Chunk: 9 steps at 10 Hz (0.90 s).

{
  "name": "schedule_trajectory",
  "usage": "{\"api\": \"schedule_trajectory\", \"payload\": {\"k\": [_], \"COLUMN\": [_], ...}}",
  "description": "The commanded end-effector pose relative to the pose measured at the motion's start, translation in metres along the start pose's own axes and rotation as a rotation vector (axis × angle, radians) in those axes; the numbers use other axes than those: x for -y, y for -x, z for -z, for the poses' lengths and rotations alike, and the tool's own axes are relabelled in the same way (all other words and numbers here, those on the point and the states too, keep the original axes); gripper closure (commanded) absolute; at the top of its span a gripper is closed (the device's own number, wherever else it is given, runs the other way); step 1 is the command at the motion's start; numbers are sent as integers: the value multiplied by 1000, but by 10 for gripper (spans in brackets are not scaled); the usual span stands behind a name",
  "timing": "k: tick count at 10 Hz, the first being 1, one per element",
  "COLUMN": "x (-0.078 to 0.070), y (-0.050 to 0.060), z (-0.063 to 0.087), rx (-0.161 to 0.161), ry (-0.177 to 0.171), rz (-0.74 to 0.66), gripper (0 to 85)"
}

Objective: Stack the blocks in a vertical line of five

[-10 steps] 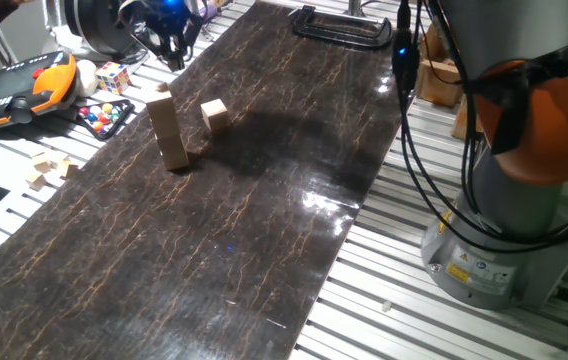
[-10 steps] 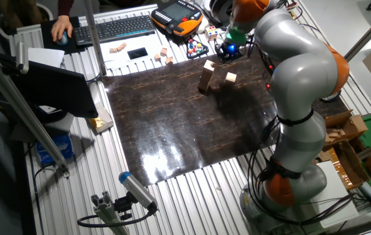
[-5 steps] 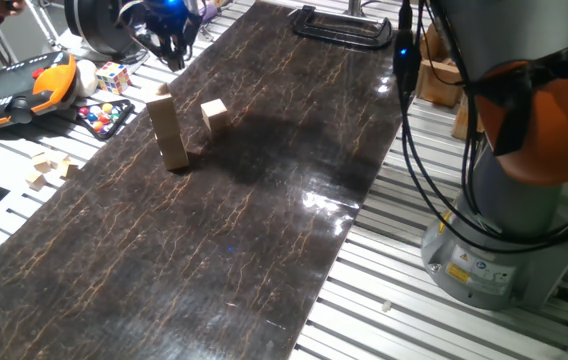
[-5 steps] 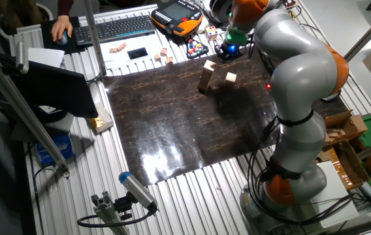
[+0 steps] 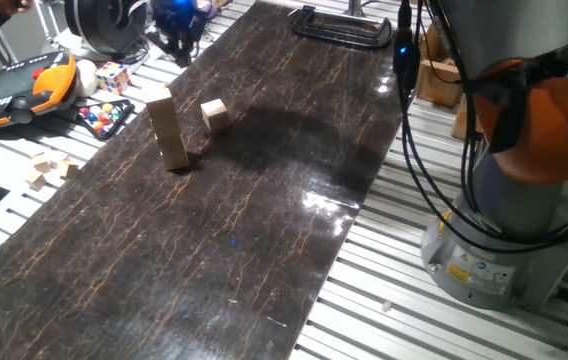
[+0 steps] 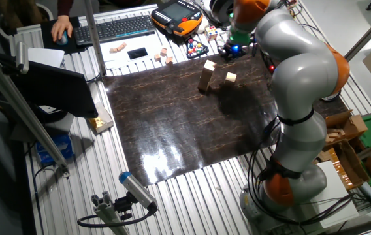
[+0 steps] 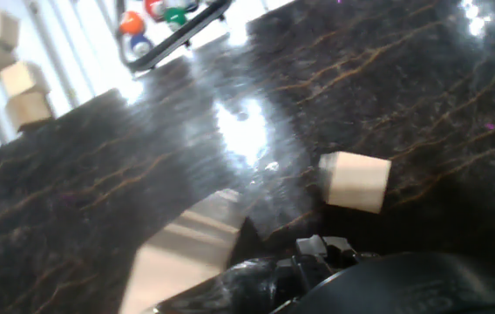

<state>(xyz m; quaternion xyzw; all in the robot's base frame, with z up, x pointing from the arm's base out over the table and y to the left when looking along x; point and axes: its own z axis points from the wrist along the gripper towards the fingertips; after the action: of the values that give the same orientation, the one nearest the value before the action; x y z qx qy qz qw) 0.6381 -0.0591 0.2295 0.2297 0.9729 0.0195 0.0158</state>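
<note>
A leaning column of tan blocks [image 5: 169, 130] stands on the dark mat, also seen in the other fixed view as the column [image 6: 204, 76]. One single block [image 5: 214, 113] rests on the mat just to its right, apart from it, and shows as the single block [image 6: 230, 78]. In the blurred hand view this lone block [image 7: 355, 180] lies right of centre, and the column's pale side [image 7: 178, 262] shows at the lower left. My gripper [image 5: 177, 32] hangs at the mat's far edge, well behind both, holding nothing. Its fingers are too small and dark to read.
Left of the mat lie a multicoloured puzzle cube [image 5: 113, 76], a tray of coloured balls [image 5: 104, 117], an orange teach pendant [image 5: 24, 85] and small wooden bits [image 5: 49, 170]. A black clamp [image 5: 344, 27] sits at the mat's far end. The arm's base [image 5: 504, 230] stands to the right.
The gripper has barely moved at the far edge of the mat. The column and the single block have not moved.
</note>
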Motion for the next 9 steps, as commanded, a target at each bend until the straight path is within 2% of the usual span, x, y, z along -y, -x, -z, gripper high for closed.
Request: {"api": "schedule_trajectory", "payload": {"k": [1, 2, 3, 4, 5, 6, 8, 9], "x": [13, 20, 24, 25, 27, 31, 36, 36], "y": [7, 12, 13, 14, 16, 17, 21, 22], "z": [-2, -7, -14, -22, -29, -37, -54, -61], "rx": [-15, -19, -8, 8, 8, 7, 3, 6], "ry": [3, -12, -1, 9, 12, 16, -23, -28], "rz": [-55, -70, -83, -87, -87, -77, -63, -72], "gripper": [843, 843, 807, 727, 707, 840, 843, 843]}}
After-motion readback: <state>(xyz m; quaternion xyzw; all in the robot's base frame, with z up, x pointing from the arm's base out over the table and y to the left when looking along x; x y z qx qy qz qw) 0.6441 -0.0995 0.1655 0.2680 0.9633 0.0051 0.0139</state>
